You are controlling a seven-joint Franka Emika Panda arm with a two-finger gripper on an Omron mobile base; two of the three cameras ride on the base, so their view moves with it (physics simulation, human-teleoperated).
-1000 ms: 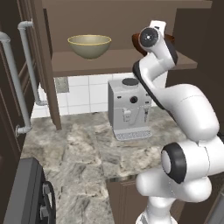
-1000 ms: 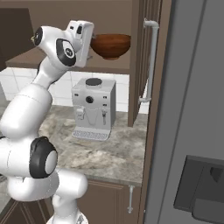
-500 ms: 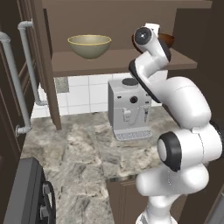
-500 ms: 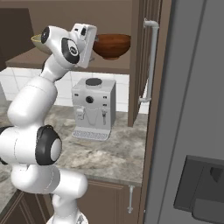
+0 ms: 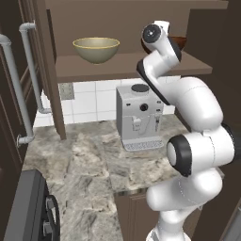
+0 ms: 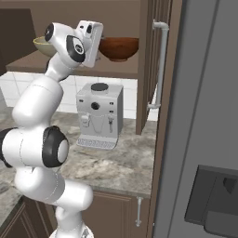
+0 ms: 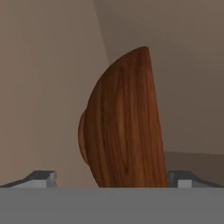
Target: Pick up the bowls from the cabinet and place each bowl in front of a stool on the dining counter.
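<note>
Claw (image 7: 109,179) spread wide, tips flanking brown bowl (image 7: 124,122) on shelf (image 6: 42,62). Bowl rigid, glossy, likely slippery: you pinch rim wall, squeeze gently.

We see both bowls on the cabinet shelf (image 5: 117,66): the olive-beige bowl (image 5: 96,49) to the left, the reddish-brown bowl (image 6: 118,48) to the right. Below them, the coffee machine (image 5: 140,116) stands on the worktop (image 5: 89,160) against the wall.

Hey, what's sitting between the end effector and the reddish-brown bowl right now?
Nothing. In the hand view the reddish-brown bowl stands straight ahead of the end effector, with only bare cabinet interior around it.
</note>
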